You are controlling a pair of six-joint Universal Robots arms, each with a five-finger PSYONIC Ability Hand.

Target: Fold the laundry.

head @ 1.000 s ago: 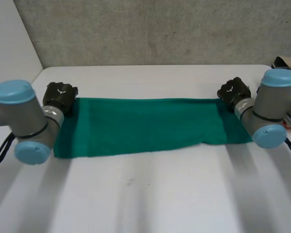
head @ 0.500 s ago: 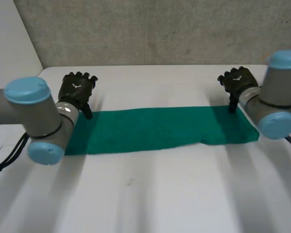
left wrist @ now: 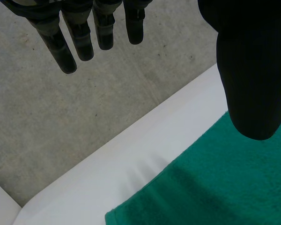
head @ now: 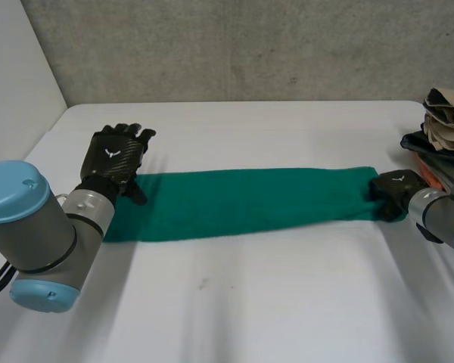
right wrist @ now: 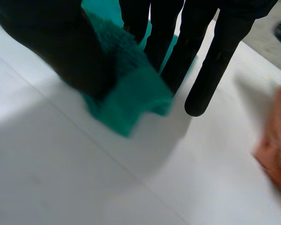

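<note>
White table [head: 287,302], green towel [head: 242,203], white-emblem left hand [head: 113,159]

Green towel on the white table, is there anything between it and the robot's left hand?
Nothing visible does. The open left hand is at the left end of the long green terry towel, with only bare white table beside it. The right hand pinches the other end, and the clothes pile lies beyond that.

The white table [head: 234,302] carries a long green cloth [head: 242,200] stretched across it — and, just past the cloth's right end, a pile of clothes [head: 441,125].
</note>
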